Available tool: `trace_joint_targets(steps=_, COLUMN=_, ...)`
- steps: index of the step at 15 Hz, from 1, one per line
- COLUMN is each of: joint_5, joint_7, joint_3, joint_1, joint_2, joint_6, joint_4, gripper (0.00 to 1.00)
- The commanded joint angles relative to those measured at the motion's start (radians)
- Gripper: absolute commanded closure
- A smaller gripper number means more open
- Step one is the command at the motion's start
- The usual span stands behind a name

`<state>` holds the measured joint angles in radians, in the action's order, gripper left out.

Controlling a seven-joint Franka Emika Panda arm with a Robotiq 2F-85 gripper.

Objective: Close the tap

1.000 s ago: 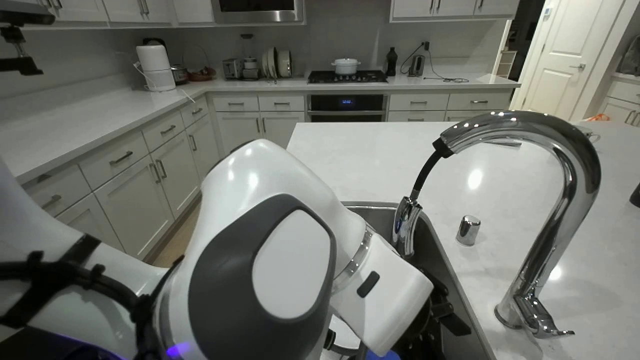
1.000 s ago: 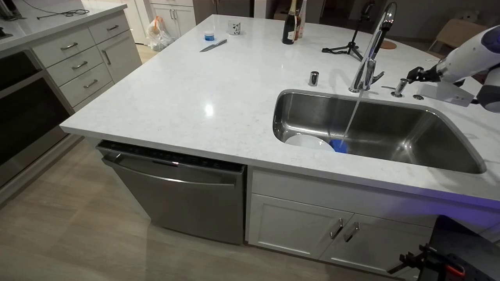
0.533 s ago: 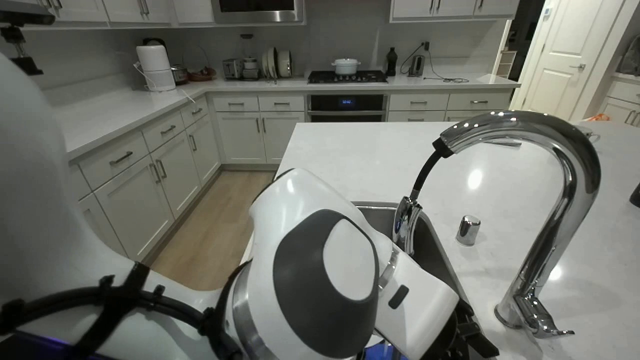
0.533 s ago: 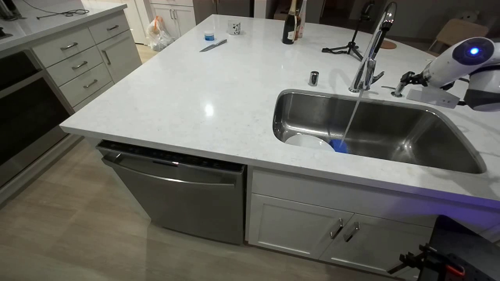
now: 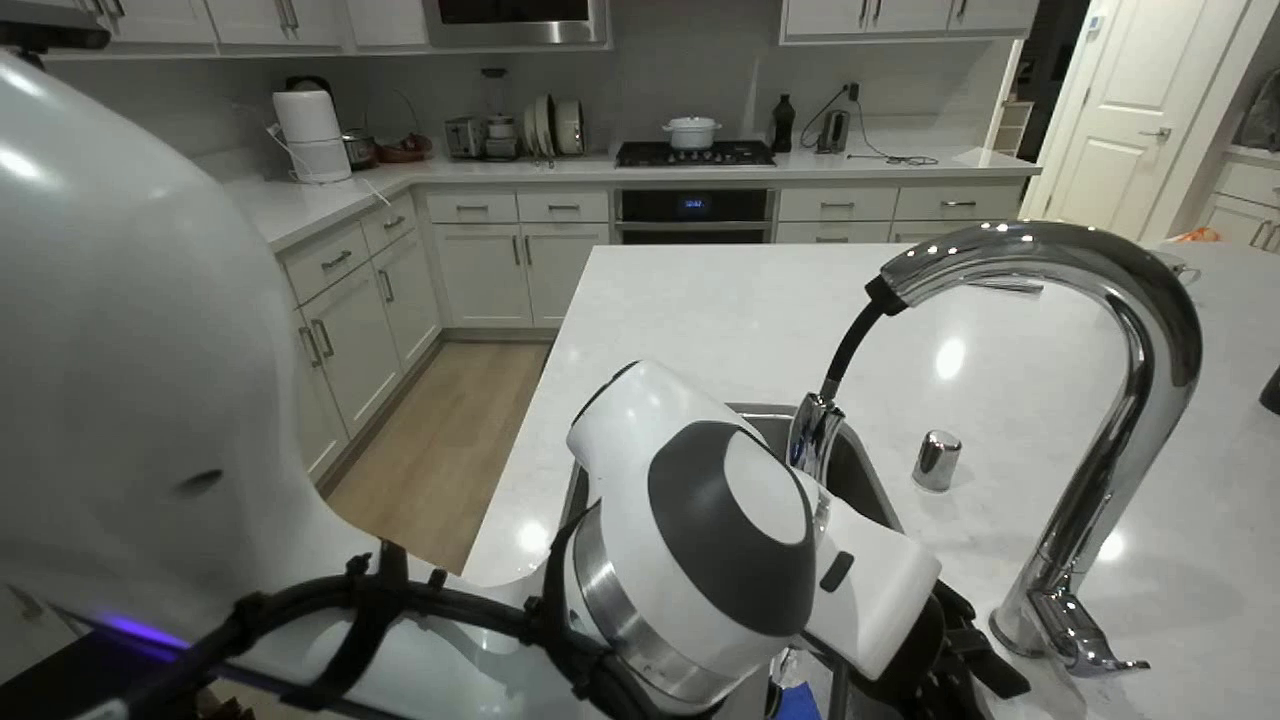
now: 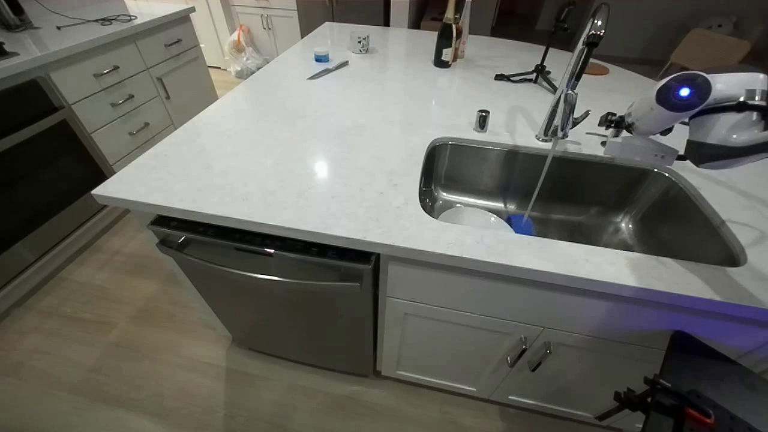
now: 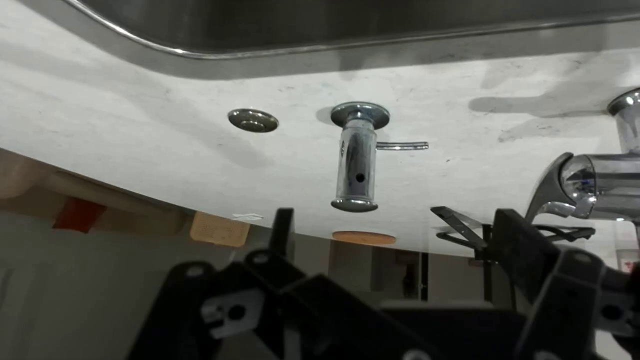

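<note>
The tap is a tall chrome gooseneck [image 5: 1105, 475] on the counter behind the sink; it also shows in an exterior view [image 6: 548, 125]. Its spray head [image 5: 815, 430] hangs from the arch on a black hose. Water [image 6: 542, 177] runs from it into the sink. The tap's lever [image 5: 1080, 635] sticks out at the base and shows at the right of the upside-down wrist view [image 7: 545, 185]. My gripper [image 7: 395, 215] is open and empty, fingers wide apart. In an exterior view the gripper [image 6: 611, 121] is just right of the lever, apart from it.
A chrome soap dispenser [image 7: 356, 160] stands close before my gripper, beside a round button [image 7: 253, 120]. The steel sink [image 6: 636, 180] holds a white plate [image 6: 471, 217] and a blue item [image 6: 521, 224]. A black tripod [image 6: 540, 75] stands behind the tap. A short chrome fitting [image 6: 482, 120] stands left.
The arm has moved along the back of the sink toward the tap, leftward in an exterior view, up to the soap dispenser. The water runs throughout.
</note>
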<state>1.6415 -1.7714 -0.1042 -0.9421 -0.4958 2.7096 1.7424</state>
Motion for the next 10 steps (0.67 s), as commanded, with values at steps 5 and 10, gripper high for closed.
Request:
trace_joint_targets(steps=5, joint_5=0.107, joint_7=-0.089, joint_3=0.009, joint_1=0.03, joint_2=-0.084, joint_6=-0.069, joint_4=-0.131, gripper=0.0)
trace_joint_targets(steps=10, joint_5=0.097, joint_7=-0.079, joint_3=0.009, joint_1=0.023, joint_2=-0.13, joint_6=-0.076, joint_4=-0.186, gripper=0.0)
